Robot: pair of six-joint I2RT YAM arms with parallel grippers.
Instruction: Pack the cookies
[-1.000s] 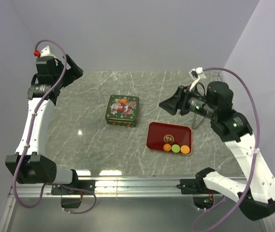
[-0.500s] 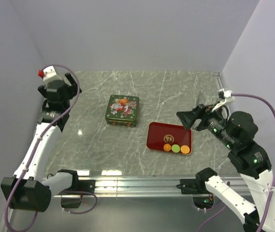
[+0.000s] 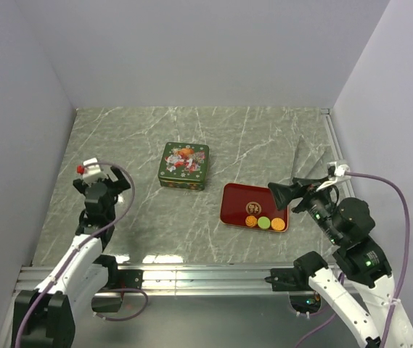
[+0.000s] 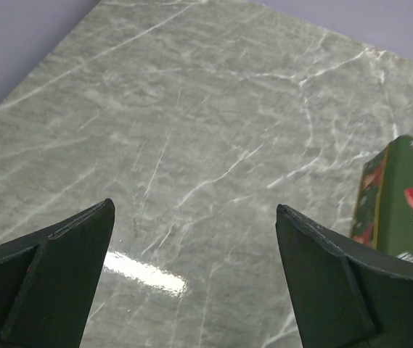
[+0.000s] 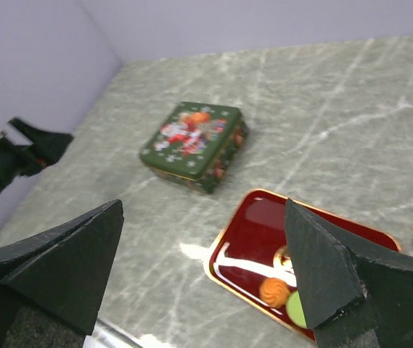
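Lying on the tray point(image 3: 241, 197), three cookies point(image 3: 263, 222) sit near the closed tin point(image 3: 184, 165); left end effector point(image 4: 193, 209) and right end effector point(image 5: 203, 205) gape, empty.

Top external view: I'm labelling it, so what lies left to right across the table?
Left gripper → green tin → red tray holding the cookies. The right gripper overlaps the tray, so it is left out.
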